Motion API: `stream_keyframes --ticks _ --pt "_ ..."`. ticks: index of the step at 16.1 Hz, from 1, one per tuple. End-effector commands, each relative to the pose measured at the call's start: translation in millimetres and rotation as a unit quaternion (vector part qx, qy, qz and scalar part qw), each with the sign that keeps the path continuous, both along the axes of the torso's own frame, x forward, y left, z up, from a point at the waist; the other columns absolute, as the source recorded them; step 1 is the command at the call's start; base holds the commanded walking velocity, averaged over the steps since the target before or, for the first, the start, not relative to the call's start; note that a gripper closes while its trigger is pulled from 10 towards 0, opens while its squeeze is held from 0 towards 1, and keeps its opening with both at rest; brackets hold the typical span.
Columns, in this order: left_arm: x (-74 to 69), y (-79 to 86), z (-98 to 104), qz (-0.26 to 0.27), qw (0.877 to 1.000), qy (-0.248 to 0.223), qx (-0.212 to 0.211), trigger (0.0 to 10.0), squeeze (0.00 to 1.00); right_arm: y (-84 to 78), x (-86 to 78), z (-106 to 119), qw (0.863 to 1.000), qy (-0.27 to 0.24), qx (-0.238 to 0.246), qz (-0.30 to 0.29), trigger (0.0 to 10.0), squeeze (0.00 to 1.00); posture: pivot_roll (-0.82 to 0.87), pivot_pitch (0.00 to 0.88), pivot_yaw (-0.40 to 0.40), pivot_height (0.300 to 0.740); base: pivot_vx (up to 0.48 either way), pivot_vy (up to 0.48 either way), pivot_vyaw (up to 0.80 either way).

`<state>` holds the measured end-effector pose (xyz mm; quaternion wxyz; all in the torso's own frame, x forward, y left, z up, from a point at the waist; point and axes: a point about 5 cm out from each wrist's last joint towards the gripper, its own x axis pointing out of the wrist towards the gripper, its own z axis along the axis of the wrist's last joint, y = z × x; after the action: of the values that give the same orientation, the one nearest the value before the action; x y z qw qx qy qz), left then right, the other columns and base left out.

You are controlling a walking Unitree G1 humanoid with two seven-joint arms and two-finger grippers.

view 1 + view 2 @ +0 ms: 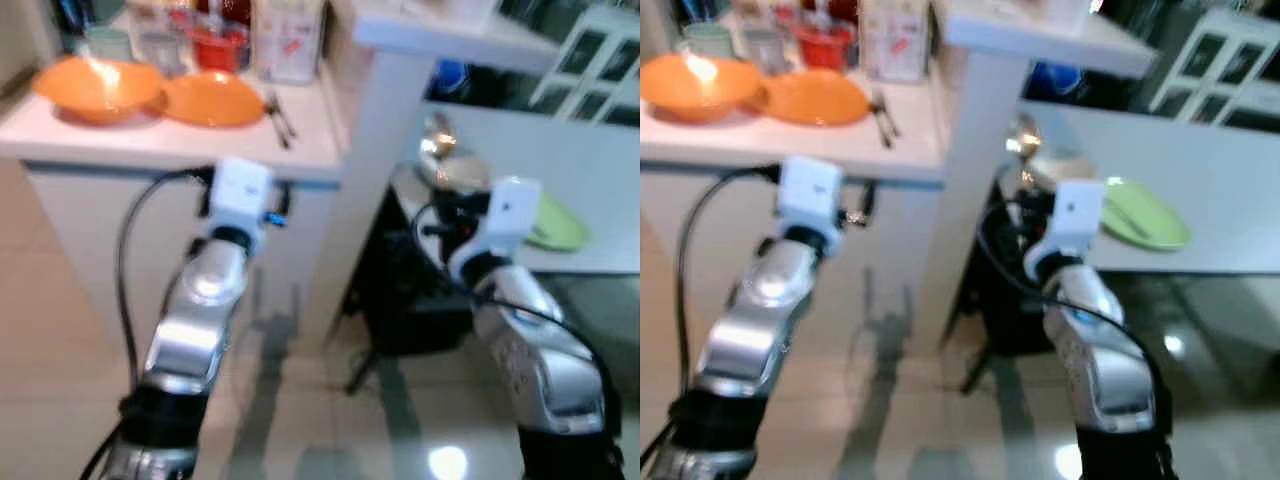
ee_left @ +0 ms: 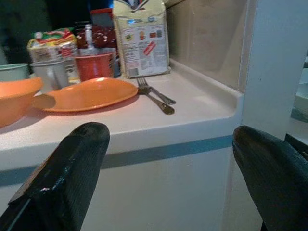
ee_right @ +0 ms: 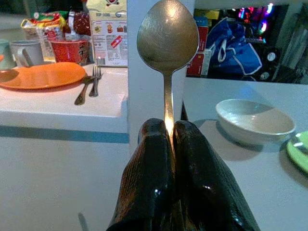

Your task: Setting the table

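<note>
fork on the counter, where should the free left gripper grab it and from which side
Probably the handle. The fork lies flat beside the orange plate, its handle end toward the counter edge facing the open left gripper, tines toward the carton. Come down from above, fingers across the thin handle.

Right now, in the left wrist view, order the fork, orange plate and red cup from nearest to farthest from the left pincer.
1. Fork, on the counter near its edge.
2. Orange plate, beside the fork.
3. Red cup, behind the plate.
</note>
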<state>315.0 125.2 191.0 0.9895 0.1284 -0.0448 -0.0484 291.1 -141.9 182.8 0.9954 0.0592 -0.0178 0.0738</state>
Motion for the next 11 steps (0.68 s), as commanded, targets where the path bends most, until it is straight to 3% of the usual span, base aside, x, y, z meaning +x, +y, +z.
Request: stream_keyframes --ticks 1,4,8,11 --pt "-1.9 -8.4 4 -0.011 1.0 -0.007 0.001 10.0 0.0 -6.1 2.5 0 1.0 0.003 -0.004 -0.009 10.0 0.0 0.02 0.0 -0.146 0.74 0.0 -0.48 0.0" --pt "-4.5 -14.8 8 -0.031 0.999 -0.008 0.0 10.0 0.0 -12.9 1.1 -11 0.999 0.018 -0.008 -0.039 10.0 0.0 0.02 0.0 -0.105 0.74 0.0 -0.48 0.0" --pt "-0.1 -36.2 5 -0.087 0.996 0.0 -0.009 10.0 0.0 -51.5 -4.7 -17 0.988 0.045 -0.074 -0.129 10.0 0.0 -0.05 0.0 -0.019 0.74 0.0 -0.48 0.0" --pt "3.3 -36.0 10 -0.101 0.995 -0.002 -0.012 10.0 0.0 -53.4 -7.0 -22 0.985 0.063 -0.076 -0.144 10.0 0.0 -0.06 0.0 0.041 0.74 0.0 -0.48 0.0"
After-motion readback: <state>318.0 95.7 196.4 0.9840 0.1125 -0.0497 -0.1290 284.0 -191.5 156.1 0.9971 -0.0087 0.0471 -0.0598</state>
